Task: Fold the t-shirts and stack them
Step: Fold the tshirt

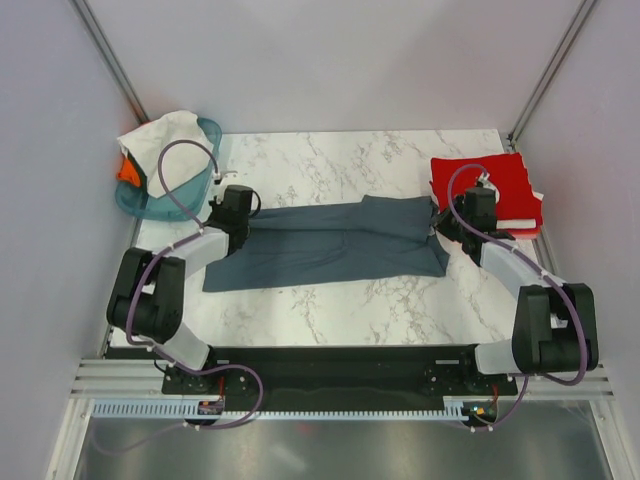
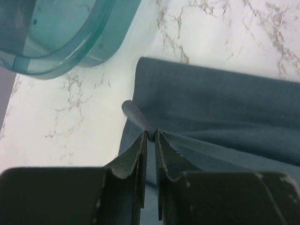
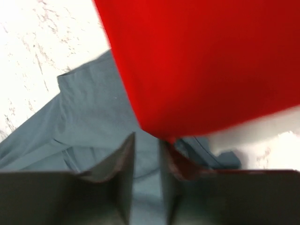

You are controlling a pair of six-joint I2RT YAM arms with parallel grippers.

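Flanking blue-grey t-shirt (image 1: 330, 245), left hand (image 2: 151, 135) barely parted touching it, right hand (image 3: 147, 139) parted

One t-shirt (image 1: 330, 245) lies spread across the middle of the table (image 1: 340, 160), with the left gripper (image 1: 236, 222) at its left end and the right gripper (image 1: 462, 222) at its right end. Behind the left end, at the far left corner, stands a basket (image 1: 208, 140) with crumpled t-shirts (image 1: 160, 135) in it. At the far right lies a folded stack (image 1: 490, 185), its near left corner just beside the spread t-shirt's right end.
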